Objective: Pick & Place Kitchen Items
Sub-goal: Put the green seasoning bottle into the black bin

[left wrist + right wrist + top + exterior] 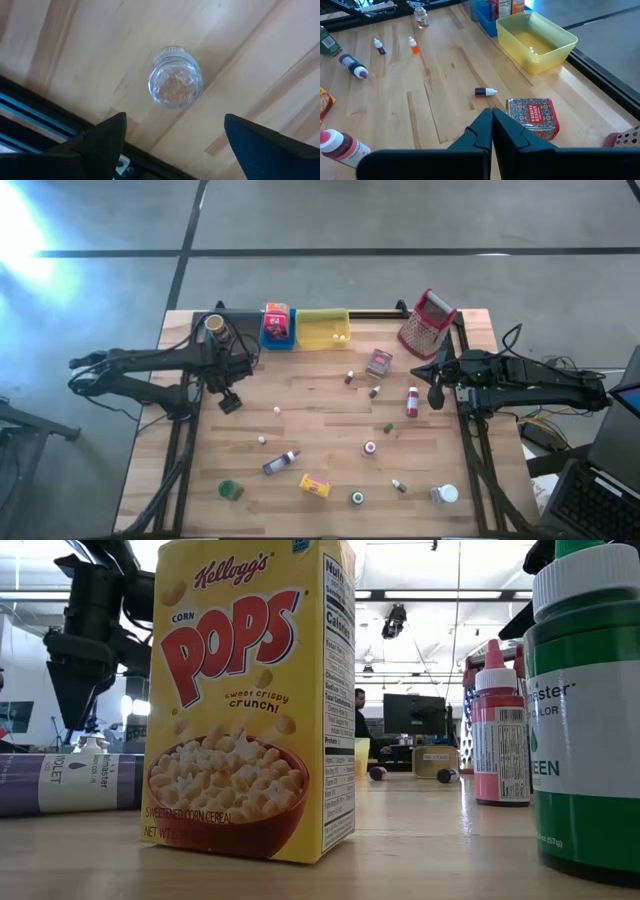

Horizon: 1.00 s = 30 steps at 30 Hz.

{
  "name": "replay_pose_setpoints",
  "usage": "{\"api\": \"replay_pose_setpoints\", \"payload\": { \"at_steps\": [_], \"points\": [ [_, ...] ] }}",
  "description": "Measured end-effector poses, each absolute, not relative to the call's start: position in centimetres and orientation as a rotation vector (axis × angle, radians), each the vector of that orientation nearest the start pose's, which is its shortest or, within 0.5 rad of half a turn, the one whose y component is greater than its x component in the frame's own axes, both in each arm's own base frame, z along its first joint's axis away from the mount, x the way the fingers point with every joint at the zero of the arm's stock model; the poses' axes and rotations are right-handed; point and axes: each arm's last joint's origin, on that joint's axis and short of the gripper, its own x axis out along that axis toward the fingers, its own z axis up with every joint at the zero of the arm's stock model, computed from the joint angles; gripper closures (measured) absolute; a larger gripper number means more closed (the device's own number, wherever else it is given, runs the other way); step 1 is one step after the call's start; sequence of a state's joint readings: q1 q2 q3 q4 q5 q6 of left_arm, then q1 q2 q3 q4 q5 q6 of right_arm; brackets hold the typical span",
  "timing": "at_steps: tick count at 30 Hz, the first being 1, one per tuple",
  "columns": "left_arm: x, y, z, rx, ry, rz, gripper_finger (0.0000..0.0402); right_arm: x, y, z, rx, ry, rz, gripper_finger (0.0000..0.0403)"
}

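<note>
Clear glass jar (175, 83) below the open left pincer (175, 142).

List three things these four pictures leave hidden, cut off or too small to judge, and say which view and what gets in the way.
- Green bottle, low view: the right and top edges cut off its cap and label.
- Purple bottle, low view: the cereal box covers one end.
- Paprika tin, right wrist view: the shut right pincer hides its near corner.

I see a smooth wood table (320, 430), a clear shiny jar (175, 84) on it, a glossy plastic yellow tray (536, 40).
</note>
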<state>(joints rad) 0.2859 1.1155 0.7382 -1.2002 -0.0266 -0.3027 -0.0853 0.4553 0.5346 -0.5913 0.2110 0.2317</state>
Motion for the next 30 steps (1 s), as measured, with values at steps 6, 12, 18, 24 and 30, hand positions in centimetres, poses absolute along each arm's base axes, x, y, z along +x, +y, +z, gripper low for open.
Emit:
{"api": "replay_pose_setpoints", "payload": {
  "at_steps": [6, 12, 18, 24, 30],
  "points": [
    [14.4, 3.8, 21.4, -0.41, 1.501, 0.437, 0.0062, 10.5, -1.5, 25.2, 0.193, 0.477, -0.348, 0.0394],
    [14.0, 1.5, 22.4, -0.428, 1.439, 0.335, 0.0062, 10.5, -1.5, 25.2, 0.193, 0.477, -0.348, 0.0394],
    [13.4, -2.1, 23.7, -0.412, 1.359, 0.203, 0.0062, 10.5, -1.5, 25.2, 0.193, 0.476, -0.348, 0.0394],
    [13.5, -6.4, 25.3, -0.368, 1.229, -0.036, 0.0062, 10.5, -1.5, 25.2, 0.193, 0.476, -0.348, 0.0394],
    [12.5, -10.2, 25.9, -0.156, 1.161, -0.23, 0.0062, 10.5, -1.5, 25.2, 0.193, 0.476, -0.348, 0.0394]
  ]
}}
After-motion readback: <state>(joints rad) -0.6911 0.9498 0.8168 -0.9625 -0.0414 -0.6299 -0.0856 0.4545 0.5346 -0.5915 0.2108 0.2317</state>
